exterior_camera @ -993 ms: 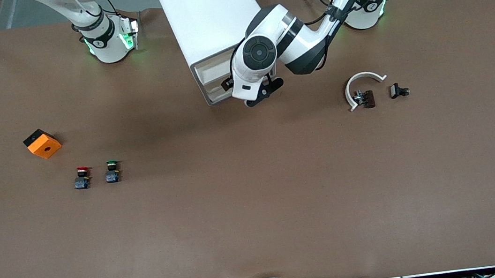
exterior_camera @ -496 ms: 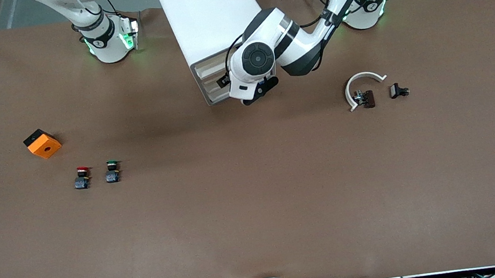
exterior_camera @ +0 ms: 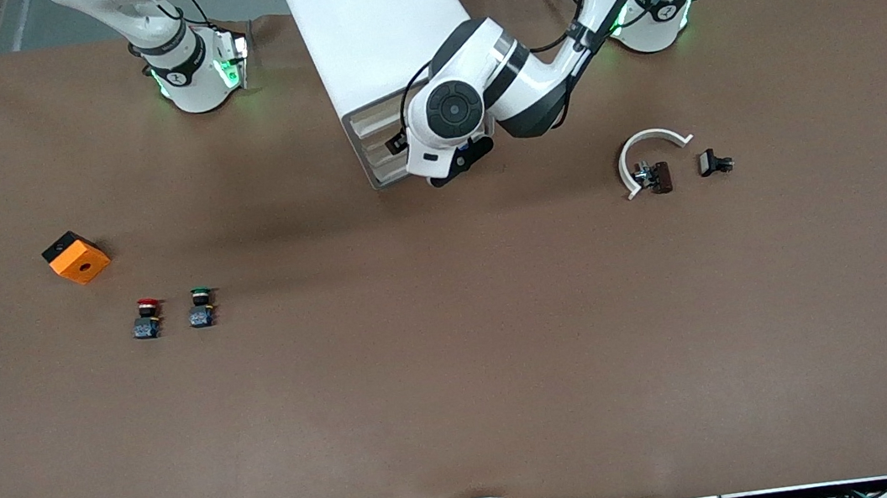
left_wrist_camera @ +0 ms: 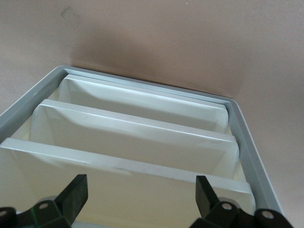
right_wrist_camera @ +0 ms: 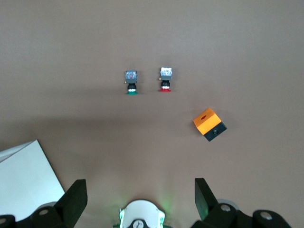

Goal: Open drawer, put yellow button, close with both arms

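The white cabinet (exterior_camera: 375, 37) stands between the two arm bases. The drawer (exterior_camera: 375, 119) is its uppermost one, and its cream front (left_wrist_camera: 133, 190) fills the near part of the left wrist view. My left arm's hand (exterior_camera: 445, 126) is pressed close to the cabinet's front. My left gripper (left_wrist_camera: 140, 194) is open, one finger (left_wrist_camera: 76, 194) on each side of the drawer front, holding nothing. I cannot tell whether the front sits flush. The yellow button is out of view. My right gripper (right_wrist_camera: 140, 186) waits open and empty, high over its own base (right_wrist_camera: 141, 216).
Toward the right arm's end lie a red-capped button (exterior_camera: 150, 317), a green-capped button (exterior_camera: 201, 307) and an orange box (exterior_camera: 75, 257). Toward the left arm's end are a white curved piece (exterior_camera: 647, 152), a dark clip (exterior_camera: 659, 177) and a small black part (exterior_camera: 714, 162).
My left hand has moved in toward the cabinet front. The top drawer shows no visible change. The right arm stays over its base.
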You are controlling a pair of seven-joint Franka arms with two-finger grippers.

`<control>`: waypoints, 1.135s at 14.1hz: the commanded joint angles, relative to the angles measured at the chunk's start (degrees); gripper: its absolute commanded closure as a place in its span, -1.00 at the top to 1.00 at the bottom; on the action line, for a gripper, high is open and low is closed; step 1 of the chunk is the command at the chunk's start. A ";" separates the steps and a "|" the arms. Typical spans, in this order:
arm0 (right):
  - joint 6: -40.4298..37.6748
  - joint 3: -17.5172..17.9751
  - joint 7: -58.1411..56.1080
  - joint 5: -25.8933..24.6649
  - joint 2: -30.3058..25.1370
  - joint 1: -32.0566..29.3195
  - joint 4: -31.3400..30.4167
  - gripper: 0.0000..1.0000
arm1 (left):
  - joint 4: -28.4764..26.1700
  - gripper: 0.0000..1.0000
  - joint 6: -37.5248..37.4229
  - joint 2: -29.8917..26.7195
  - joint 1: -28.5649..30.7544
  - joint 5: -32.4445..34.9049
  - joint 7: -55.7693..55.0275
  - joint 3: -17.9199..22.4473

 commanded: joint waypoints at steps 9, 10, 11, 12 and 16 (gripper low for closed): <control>6.88 0.14 -1.66 -0.20 -11.30 0.37 -13.25 1.00 | 13.83 1.00 -3.33 -3.36 11.41 13.61 -0.26 7.05; 6.88 0.23 -1.66 -0.20 -11.30 0.37 -13.25 1.00 | 13.75 1.00 -4.20 -5.62 13.52 15.18 0.26 7.05; 6.88 0.23 -1.75 -0.20 -11.30 0.28 -13.25 1.00 | 13.58 1.00 -6.30 -7.73 15.89 17.19 3.23 6.79; 6.88 0.23 -1.75 -0.20 -11.30 0.28 -13.25 1.00 | 13.58 1.00 -9.28 -9.32 18.44 17.47 9.09 6.70; 6.53 -0.03 -1.31 -0.47 -11.30 -0.25 -13.16 1.00 | 12.96 1.00 -18.86 -15.65 28.19 17.30 27.90 6.52</control>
